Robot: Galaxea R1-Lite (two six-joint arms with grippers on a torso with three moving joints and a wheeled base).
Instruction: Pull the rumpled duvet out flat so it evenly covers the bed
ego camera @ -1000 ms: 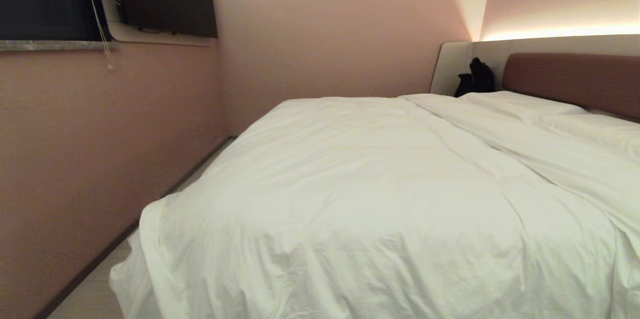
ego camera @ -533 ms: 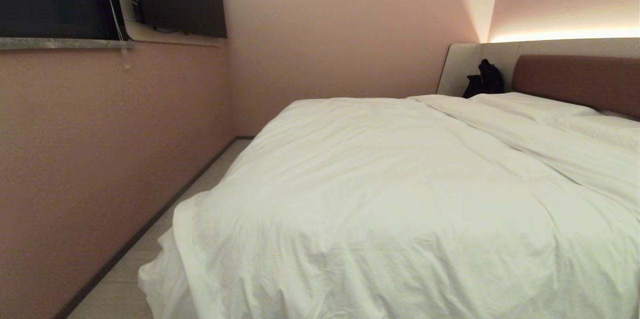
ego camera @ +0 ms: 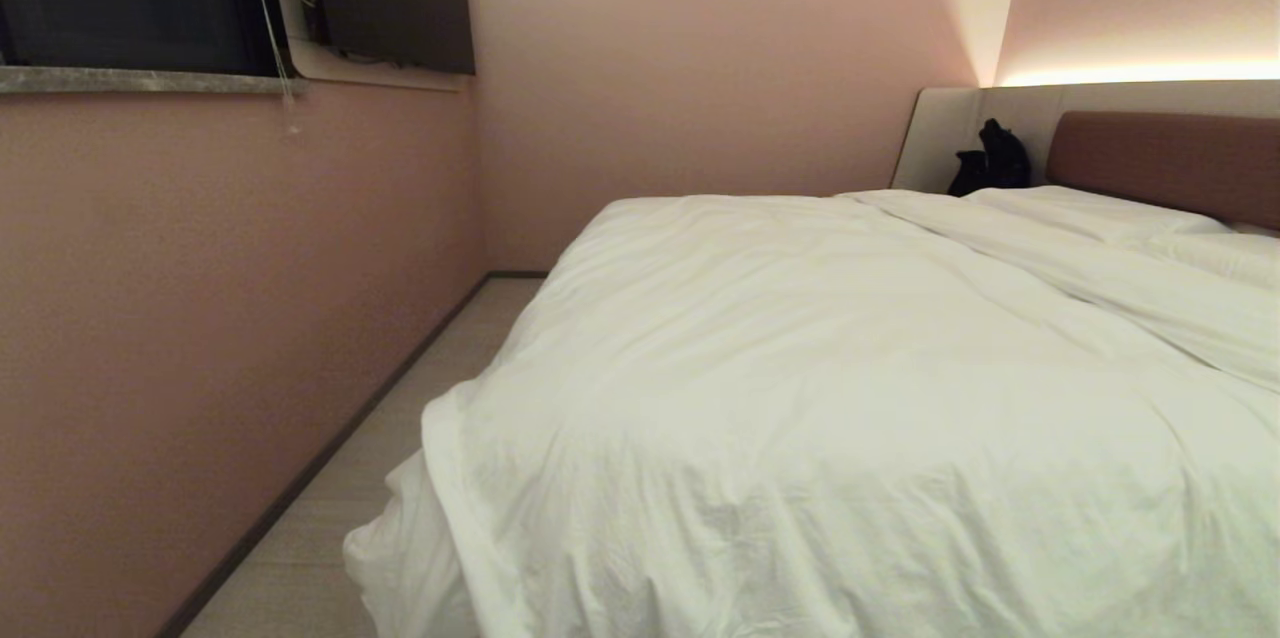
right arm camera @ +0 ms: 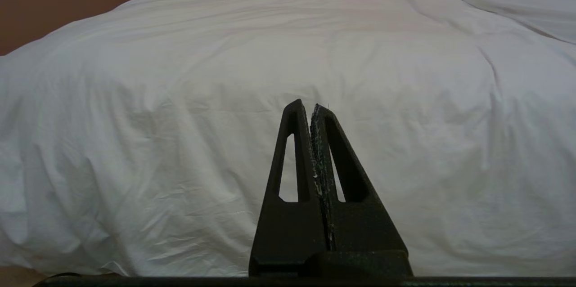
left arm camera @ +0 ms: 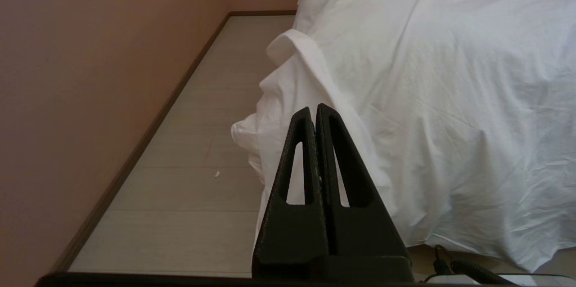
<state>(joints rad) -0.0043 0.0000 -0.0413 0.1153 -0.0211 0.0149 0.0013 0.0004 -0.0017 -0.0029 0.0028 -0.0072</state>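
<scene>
We saw the white duvet (ego camera: 860, 398) spread across the bed (ego camera: 1160, 163), its corner hanging near the floor (left arm camera: 193, 143). Our left gripper (left arm camera: 315, 110) and right gripper (right arm camera: 306, 108) pointed at it, fingers pressed together, holding nothing.

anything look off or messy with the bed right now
Yes. The duvet is bunched at its near left corner, where a folded lump of fabric hangs off the bed toward the floor. A diagonal ridge also runs across it near the pillows. Both end effectors are shut and hold nothing.
</scene>
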